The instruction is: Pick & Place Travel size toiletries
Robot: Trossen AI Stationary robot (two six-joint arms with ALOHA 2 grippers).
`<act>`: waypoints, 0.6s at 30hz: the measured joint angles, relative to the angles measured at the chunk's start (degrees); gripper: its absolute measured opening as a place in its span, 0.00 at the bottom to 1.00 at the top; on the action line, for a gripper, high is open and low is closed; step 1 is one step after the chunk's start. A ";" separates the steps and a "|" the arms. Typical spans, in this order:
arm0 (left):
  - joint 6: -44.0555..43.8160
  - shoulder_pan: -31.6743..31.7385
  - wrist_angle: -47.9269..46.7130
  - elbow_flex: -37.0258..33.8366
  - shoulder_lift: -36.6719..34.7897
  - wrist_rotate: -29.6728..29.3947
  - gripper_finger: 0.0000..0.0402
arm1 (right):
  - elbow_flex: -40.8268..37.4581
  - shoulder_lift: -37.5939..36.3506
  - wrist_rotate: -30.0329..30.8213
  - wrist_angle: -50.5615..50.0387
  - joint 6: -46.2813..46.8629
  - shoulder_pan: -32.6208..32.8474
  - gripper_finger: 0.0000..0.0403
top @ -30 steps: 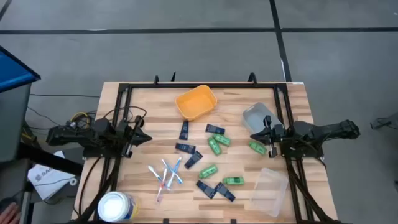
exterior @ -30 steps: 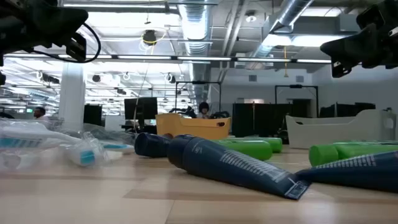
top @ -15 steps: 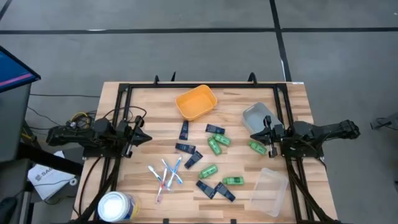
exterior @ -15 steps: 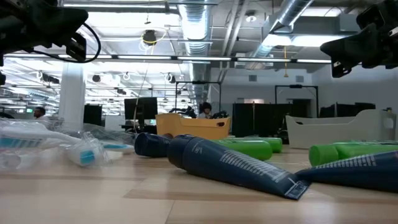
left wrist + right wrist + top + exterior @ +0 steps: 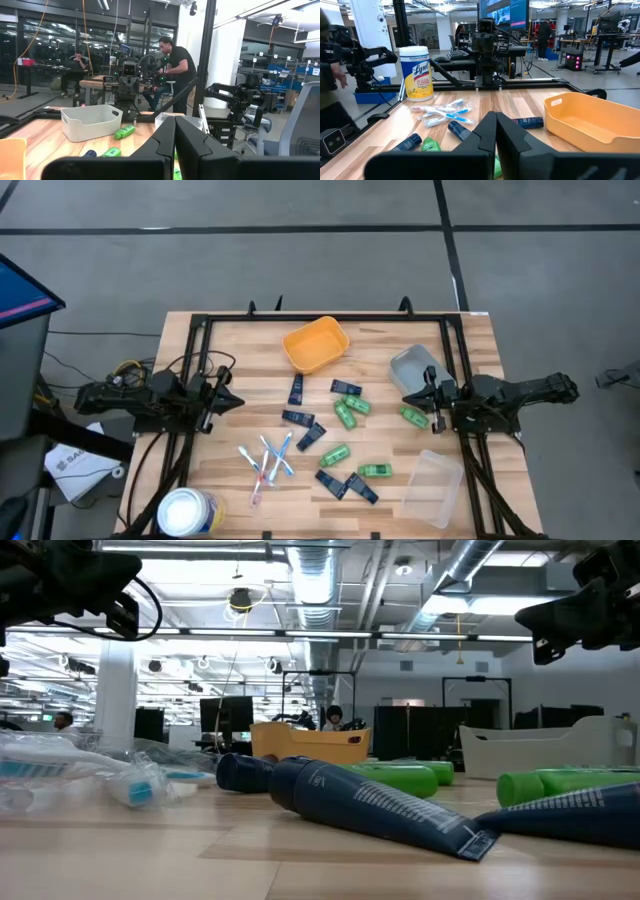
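Note:
The travel size toiletries lie loose on the middle of the wooden table: small green bottles (image 5: 346, 415) (image 5: 375, 470), flat navy tubes (image 5: 297, 417) (image 5: 370, 802) and a bunch of thin toothbrushes (image 5: 268, 460) toward the near left. My left gripper (image 5: 232, 402) hovers shut at the table's left edge, pointing toward the middle, with nothing in it. My right gripper (image 5: 408, 398) hovers shut at the right edge, a green bottle (image 5: 413, 416) lying on the table just beside it. Each wrist view shows its own fingers closed together (image 5: 174, 125) (image 5: 496, 120).
An orange tray (image 5: 315, 344) stands at the far middle, a grey tray (image 5: 415, 366) at the far right, and a clear tray (image 5: 433, 488) at the near right. A large white tub (image 5: 187, 512) stands at the near left corner. A black frame (image 5: 325, 317) runs along the table's edges.

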 joint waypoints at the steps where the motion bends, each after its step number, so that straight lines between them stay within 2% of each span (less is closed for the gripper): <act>1: 0.00 0.00 0.00 -0.02 0.01 0.01 0.01 | 0.01 0.00 0.00 -0.01 0.00 0.00 0.00; 18: -0.21 0.00 1.72 -0.02 0.01 -0.01 0.01 | -0.01 0.00 0.01 0.00 -0.13 -0.02 0.00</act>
